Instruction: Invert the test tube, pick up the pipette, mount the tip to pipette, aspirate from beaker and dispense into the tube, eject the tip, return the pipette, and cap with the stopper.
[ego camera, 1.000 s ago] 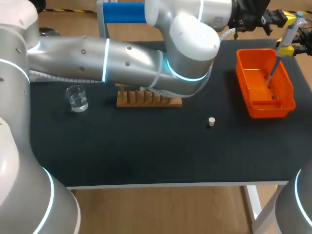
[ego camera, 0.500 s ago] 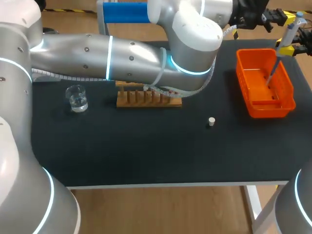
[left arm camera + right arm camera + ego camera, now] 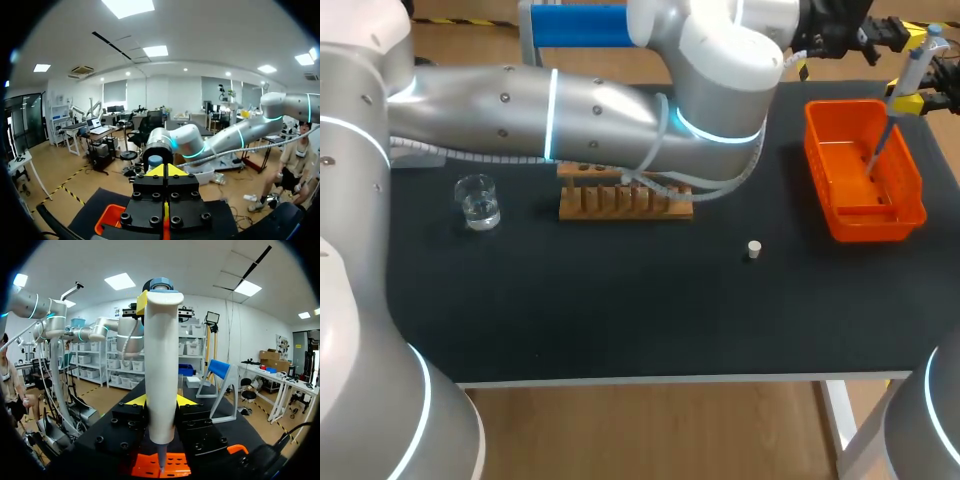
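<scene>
The right hand (image 3: 160,401) pinches the pipette (image 3: 160,340) over the orange bin (image 3: 878,226); left hand (image 3: 165,170) pressed together

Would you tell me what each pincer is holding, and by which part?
The right pincer grips the pipette by its white body; the left pincer holds nothing.

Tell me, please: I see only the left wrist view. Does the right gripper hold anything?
Observer: Yes. The right gripper is shut on the pipette, which stands upright in it.
Operator: Over what does it hang?
Observer: Over the orange bin, at the far right of the table, as the head view shows.
Operator: And where is the stopper?
Observer: The stopper lies alone on the table, apart from the wooden rack.
</scene>
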Controlling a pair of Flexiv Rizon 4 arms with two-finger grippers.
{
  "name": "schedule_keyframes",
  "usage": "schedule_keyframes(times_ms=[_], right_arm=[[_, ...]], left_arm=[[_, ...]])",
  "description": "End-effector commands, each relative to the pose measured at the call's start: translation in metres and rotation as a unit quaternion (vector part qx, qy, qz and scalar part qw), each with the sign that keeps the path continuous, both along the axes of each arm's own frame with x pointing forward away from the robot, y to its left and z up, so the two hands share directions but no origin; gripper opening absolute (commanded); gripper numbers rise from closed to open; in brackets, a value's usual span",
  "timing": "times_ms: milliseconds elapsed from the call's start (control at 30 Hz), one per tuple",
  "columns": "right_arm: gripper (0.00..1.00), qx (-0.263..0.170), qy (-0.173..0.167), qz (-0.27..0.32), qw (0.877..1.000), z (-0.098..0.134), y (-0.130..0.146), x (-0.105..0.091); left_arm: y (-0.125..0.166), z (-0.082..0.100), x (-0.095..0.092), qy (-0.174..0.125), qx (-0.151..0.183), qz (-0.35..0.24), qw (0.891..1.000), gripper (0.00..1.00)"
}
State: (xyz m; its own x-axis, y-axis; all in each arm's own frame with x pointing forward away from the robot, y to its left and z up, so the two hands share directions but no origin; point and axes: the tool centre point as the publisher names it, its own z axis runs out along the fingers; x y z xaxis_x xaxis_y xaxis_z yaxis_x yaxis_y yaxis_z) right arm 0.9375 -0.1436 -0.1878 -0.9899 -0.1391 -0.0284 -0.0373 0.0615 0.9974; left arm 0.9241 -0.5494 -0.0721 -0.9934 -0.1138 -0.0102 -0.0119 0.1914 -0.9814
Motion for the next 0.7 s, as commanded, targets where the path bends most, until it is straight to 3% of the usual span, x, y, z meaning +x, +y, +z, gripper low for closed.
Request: schedule_keyframes(times_ms=[33, 700], right_arm=[[0.00, 0.000, 0.000, 0.004, 1.000, -0.0003, -0.0023, 0.0023], [0.00, 0.000, 0.000, 0.004, 1.000, -0.0003, -0.0023, 0.0023]], left_arm=[[-0.0062, -0.0050, 0.0016, -0.016, -0.074, 0.001, 0.997, 0.00], [-0.0063, -0.0111, 0.0026, -0.025, -0.078, 0.000, 0.997, 0.00]])
